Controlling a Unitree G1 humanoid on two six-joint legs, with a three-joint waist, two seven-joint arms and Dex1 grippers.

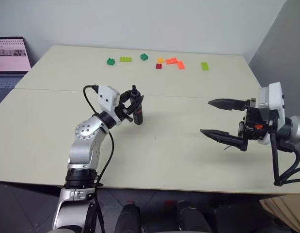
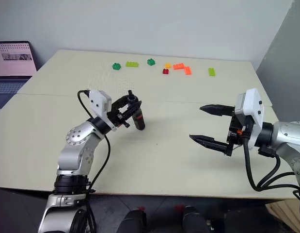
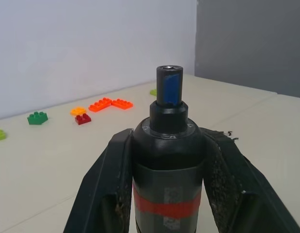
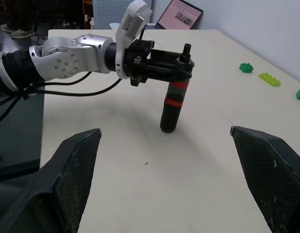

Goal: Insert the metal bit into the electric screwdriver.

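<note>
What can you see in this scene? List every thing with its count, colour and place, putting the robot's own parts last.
table: 1, beige, under everything
screwdriver: 1, black with red band, upright in left gripper
thin rod: 1, grey, by right gripper's lower finger; possibly the bit
green bricks: 2, far edge
lime bricks: 2, far edge
orange bricks: 2, touching, far edge
yellow brick: 1, beside the red
red brick: 1, far edge
laptop: 1, open, beyond the table's left edge
left gripper: shut on screwdriver
right gripper: open, empty
</note>
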